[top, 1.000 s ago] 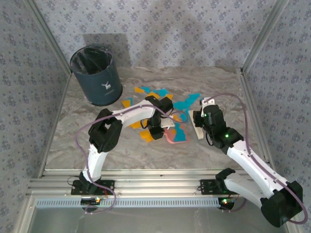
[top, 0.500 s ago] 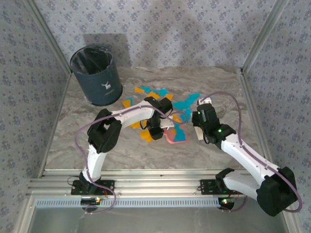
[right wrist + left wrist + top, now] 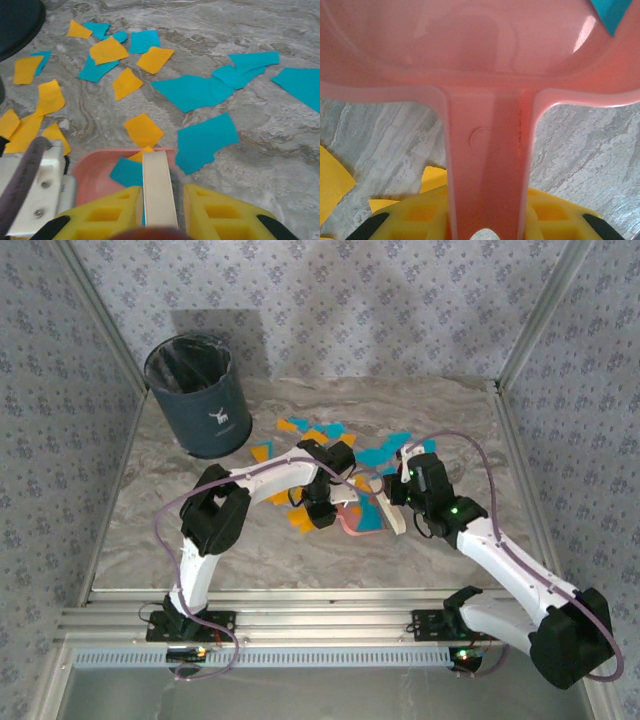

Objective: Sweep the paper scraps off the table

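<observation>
Basically, the table is bare along its near edge and both sides up to the aluminium frame, with a dark bin at the far-left corner. The paper scraps, flat irregular orange and cyan bits, lie mid-table toward the far edge, just beyond the right gripper, which is clamped on a flat cream strip (brush or scraper, hard to tell). The left gripper is closed on the handle of the glossy pink dustpan, cyan and orange scraps in the pan.
</observation>
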Action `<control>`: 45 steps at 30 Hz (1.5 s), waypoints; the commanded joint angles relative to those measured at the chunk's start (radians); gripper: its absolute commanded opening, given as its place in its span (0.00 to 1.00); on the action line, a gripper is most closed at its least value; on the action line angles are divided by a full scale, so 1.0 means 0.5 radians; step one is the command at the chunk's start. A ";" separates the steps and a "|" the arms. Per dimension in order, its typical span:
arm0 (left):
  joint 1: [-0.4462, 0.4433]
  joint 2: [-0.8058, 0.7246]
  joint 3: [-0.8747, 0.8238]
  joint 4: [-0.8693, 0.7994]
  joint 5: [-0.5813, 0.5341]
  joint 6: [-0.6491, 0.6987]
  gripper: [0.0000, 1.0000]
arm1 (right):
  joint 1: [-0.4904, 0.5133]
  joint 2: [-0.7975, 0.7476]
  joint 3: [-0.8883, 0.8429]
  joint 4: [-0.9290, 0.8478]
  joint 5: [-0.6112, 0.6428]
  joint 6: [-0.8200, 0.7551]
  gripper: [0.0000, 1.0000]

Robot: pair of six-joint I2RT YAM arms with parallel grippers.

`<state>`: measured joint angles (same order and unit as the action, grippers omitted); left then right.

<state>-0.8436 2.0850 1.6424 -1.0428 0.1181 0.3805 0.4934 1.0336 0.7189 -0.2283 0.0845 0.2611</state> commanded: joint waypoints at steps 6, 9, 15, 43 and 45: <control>0.006 -0.013 0.021 -0.029 -0.062 -0.052 0.00 | 0.012 -0.085 0.069 -0.028 -0.130 -0.046 0.00; 0.009 -0.023 0.011 -0.017 -0.063 -0.055 0.00 | 0.013 -0.108 0.068 -0.049 -0.074 -0.042 0.00; 0.013 -0.072 -0.028 0.031 -0.103 -0.058 0.00 | 0.012 -0.175 0.077 -0.148 0.187 -0.022 0.00; 0.431 -0.751 -0.303 0.434 0.400 -0.524 0.00 | -0.063 -0.405 0.040 -0.234 0.448 0.100 0.00; 0.481 -0.777 -0.290 0.473 0.468 -0.589 0.00 | -0.068 -0.387 0.042 -0.230 0.431 0.100 0.00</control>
<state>-0.6357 1.7447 1.4734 -0.8463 0.2691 0.1535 0.4664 0.8356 0.7189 -0.3603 0.3069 0.2928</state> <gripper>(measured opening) 0.277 0.263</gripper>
